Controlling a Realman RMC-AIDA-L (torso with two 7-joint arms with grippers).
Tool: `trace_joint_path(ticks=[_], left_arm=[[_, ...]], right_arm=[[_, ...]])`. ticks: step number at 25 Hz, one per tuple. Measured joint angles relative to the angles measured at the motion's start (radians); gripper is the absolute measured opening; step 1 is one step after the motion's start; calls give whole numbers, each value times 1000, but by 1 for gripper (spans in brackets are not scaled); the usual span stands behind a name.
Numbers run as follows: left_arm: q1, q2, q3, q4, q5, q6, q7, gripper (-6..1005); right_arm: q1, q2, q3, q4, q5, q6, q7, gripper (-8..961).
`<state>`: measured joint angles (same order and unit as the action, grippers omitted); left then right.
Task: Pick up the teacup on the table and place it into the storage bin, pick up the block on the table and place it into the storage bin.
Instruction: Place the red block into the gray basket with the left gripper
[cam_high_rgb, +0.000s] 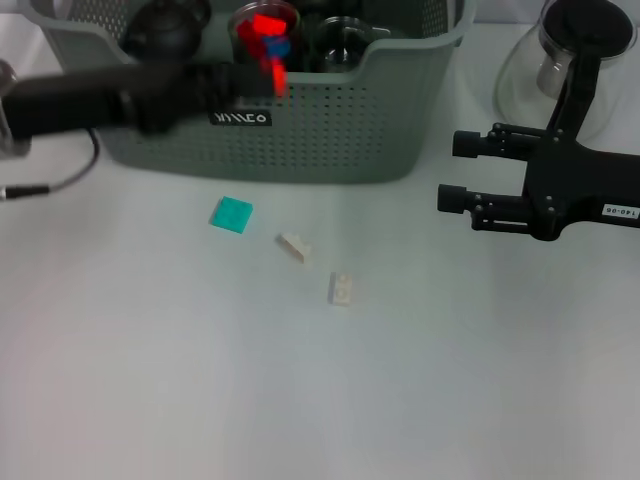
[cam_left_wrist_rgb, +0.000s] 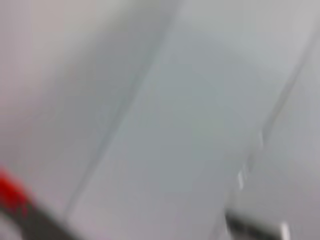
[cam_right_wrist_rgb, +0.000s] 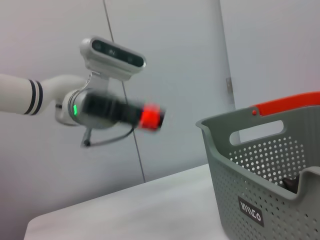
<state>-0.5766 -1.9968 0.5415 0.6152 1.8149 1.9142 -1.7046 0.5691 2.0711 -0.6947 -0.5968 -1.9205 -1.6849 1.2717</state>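
White tabletop (cam_high_rgb: 300, 400) fills the scene, with pale wall panels behind it in the right wrist view. At its far edge stands the large grey-green perforated plastic storage bin (cam_high_rgb: 330, 130) with cut-out handles, already holding dark teaware, so the teacup step looks done. Its small black label (cam_high_rgb: 240, 118) carries white lettering, upright from the head camera; in the right wrist view it seems to read "inno" or similar, though I cannot be sure.

The left gripper (cam_high_rgb: 268, 62) reaches across the bin's front rim with something red at its tip, blurred by motion; whether that red is a held block or the fingertips themselves I cannot tell, but the jaws are most likely closed on something. It is probably there to drop something inside.

A flat teal square block (cam_high_rgb: 231, 214) and two small cream blocks (cam_high_rgb: 294, 246) (cam_high_rgb: 340, 289) lie loose in front of the bin, well apart from either arm.

The right gripper (cam_high_rgb: 462, 172) hovers idle at the right, jaws spread and empty, beside a clear glass teapot (cam_high_rgb: 570, 60) with black handle. A white tag (cam_high_rgb: 620, 211) on that arm is unreadable.
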Motion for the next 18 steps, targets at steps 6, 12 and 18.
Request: trace_joint_path(ticks=[6,12,18], left_arm=[[-55,-17,-70,32,-182,-50,-128,271],[-157,33,95,225,-72,-317,-444,286],[-297,121,255,268,191,-473,-655,301]], right_arm=[[-4,0,0,0,0,-6,0,761],[-9,1,0,-4,0,-9,0,761],[-6,4,0,-5,0,-6,0,760]])
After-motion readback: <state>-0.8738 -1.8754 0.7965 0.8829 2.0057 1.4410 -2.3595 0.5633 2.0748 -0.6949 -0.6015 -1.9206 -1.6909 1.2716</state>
